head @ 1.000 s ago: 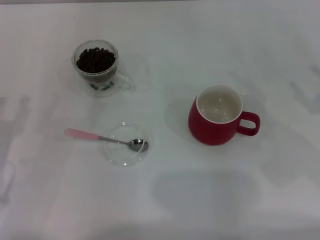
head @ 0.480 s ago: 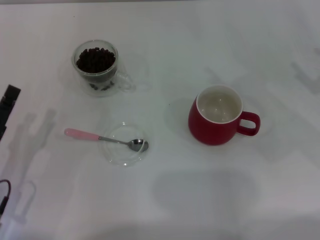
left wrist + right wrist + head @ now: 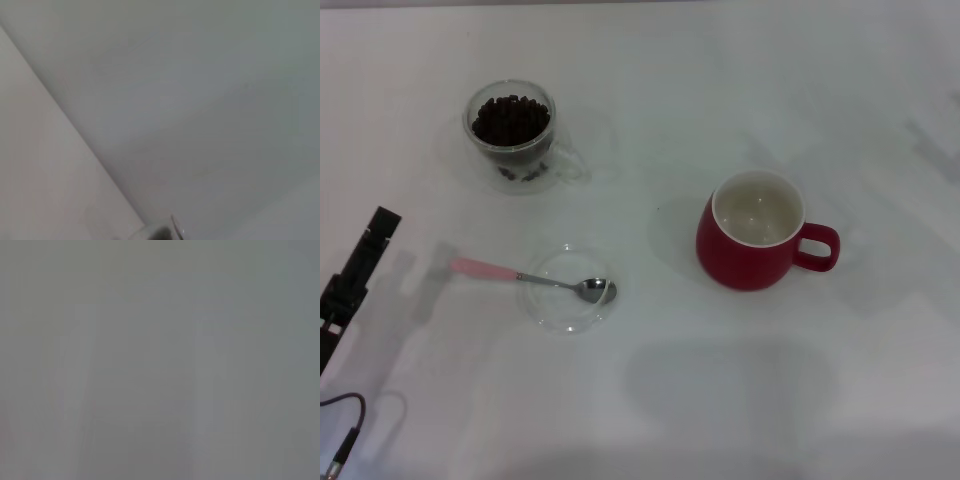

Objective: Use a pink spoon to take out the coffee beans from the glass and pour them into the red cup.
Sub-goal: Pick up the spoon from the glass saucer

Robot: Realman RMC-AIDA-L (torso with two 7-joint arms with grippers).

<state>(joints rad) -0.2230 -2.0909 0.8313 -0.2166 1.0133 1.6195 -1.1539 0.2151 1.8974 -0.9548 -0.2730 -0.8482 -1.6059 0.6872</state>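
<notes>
Here you see a white table [image 3: 740, 90] that fills the whole head view. On its right part stands the red cup [image 3: 754, 245], upright, with its white inside bare and its loop handle turned to the right. It is well apart from all the other things.

At the left edge the left gripper [image 3: 382, 222] comes in as a dark, slim bar that slants from the near left toward the far right. Its tip is left of the spoon's handle, near it but apart. Whether its fingers are spread or closed, you cannot tell, because only one dark bar shows. A thin dark cable [image 3: 342, 425] curls at the near left corner. The right gripper does not appear in any view; the right wrist view gives only flat grey.

At the far left stands the glass [image 3: 513, 137], upright, its clear handle pointing to the right. The coffee beans [image 3: 510, 118] fill it almost to the rim.

Nearer to you than the glass lies a flat clear glass saucer [image 3: 569, 310]. The pink spoon [image 3: 530, 279] rests across it: the metal bowl lies inside the saucer on its right part, and the pink handle goes out over the rim to the left and lies on the table.
</notes>
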